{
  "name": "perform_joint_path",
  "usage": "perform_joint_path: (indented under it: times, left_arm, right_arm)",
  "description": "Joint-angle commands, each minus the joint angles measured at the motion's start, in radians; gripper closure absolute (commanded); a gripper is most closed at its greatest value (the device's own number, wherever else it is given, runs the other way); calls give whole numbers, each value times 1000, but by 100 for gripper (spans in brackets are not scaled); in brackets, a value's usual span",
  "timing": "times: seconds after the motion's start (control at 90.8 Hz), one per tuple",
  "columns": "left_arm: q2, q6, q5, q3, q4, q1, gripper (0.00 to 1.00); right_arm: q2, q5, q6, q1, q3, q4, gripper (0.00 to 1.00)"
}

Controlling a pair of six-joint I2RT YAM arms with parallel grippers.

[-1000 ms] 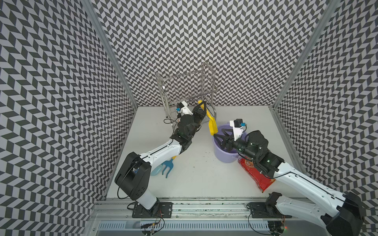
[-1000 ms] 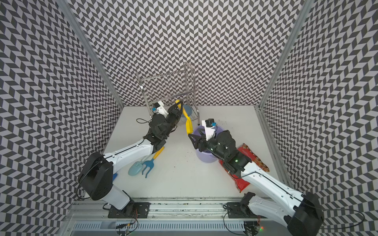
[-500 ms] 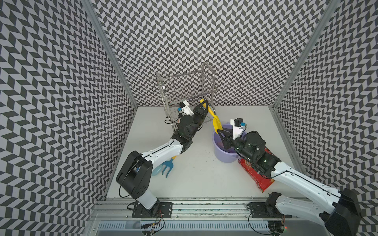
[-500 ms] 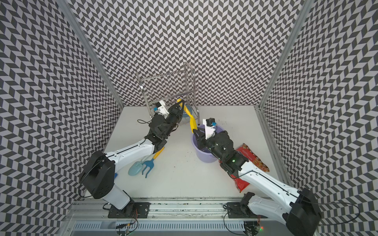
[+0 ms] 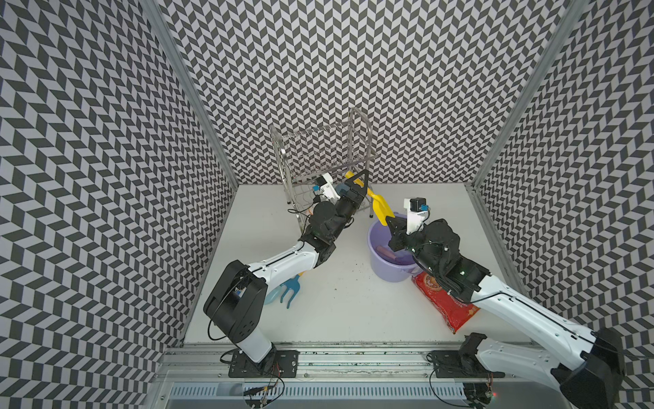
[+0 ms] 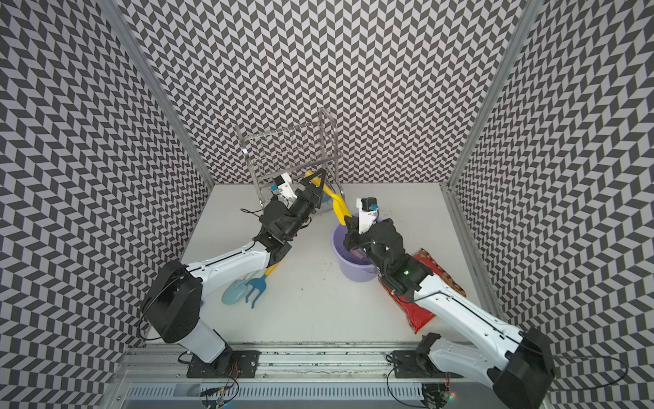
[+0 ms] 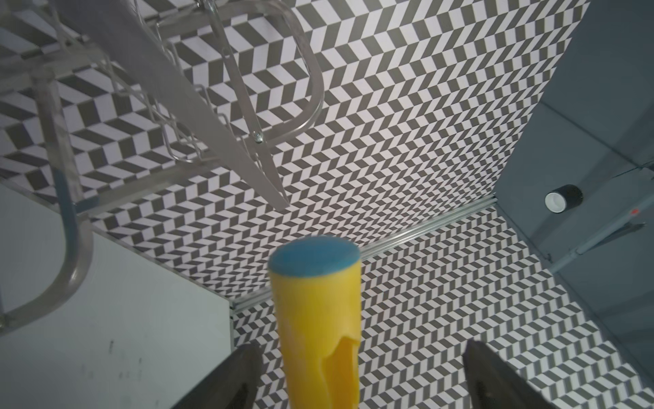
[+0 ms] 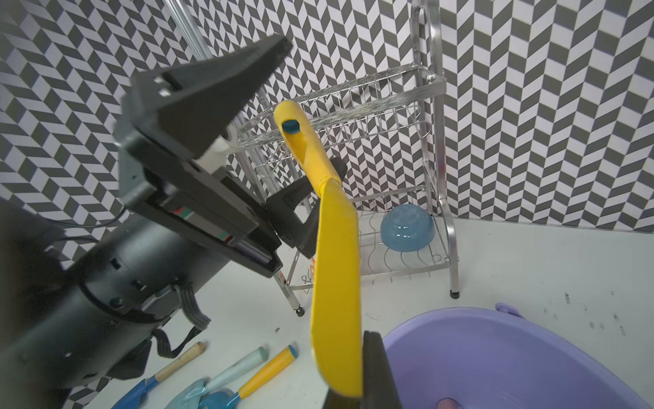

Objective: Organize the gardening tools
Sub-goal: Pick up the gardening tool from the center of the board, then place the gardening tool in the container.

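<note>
The all-yellow scoop (image 5: pixel 379 209) (image 6: pixel 339 206) hangs tilted over the lavender bucket's (image 5: pixel 389 274) far rim. My right gripper (image 5: pixel 391 225) (image 8: pixel 354 371) is shut on its blade (image 8: pixel 336 269). My left gripper (image 5: pixel 355 182) (image 7: pixel 361 354) stands open around the yellow handle (image 7: pixel 318 318), its fingers apart from it. A purple scoop's pink handle (image 5: pixel 389 253) lies inside the bucket. The blue fork (image 5: pixel 292 286) (image 8: pixel 269 368) and pale-blue trowel (image 6: pixel 235 292) (image 8: pixel 233 366) lie side by side on the table by the left arm.
A wire rack (image 5: pixel 318 155) stands at the back wall with a blue bowl (image 8: pixel 407 226) on its low shelf. A red bag (image 5: pixel 442 302) lies under the right arm. A blue tool with a wooden handle (image 8: pixel 173 364) lies near the trowel.
My right gripper closed on the yellow scoop's blade over the bucket. My left gripper then opened and let go of the handle.
</note>
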Motion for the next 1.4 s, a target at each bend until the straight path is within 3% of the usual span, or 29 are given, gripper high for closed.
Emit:
perform_joint_path:
  times: [0.0, 0.264, 0.562, 0.848, 1.388]
  left_arm:
    - [-36, 75, 15, -16, 30, 11, 0]
    - [-147, 215, -84, -131, -22, 34, 0]
    - [-265, 461, -239, -238, -221, 54, 0]
    - [-293, 709, -349, -180, -406, 57, 0]
    - [-262, 770, -389, -146, -537, 88, 0]
  right_arm:
    - [-41, 87, 5, 2, 87, -127, 100]
    - [-31, 125, 27, 1, 276, -491, 100]
    - [8, 176, 30, -24, 400, -829, 100]
    - [51, 137, 42, -99, 440, -1041, 100]
    - [106, 88, 48, -108, 446, -1159, 100]
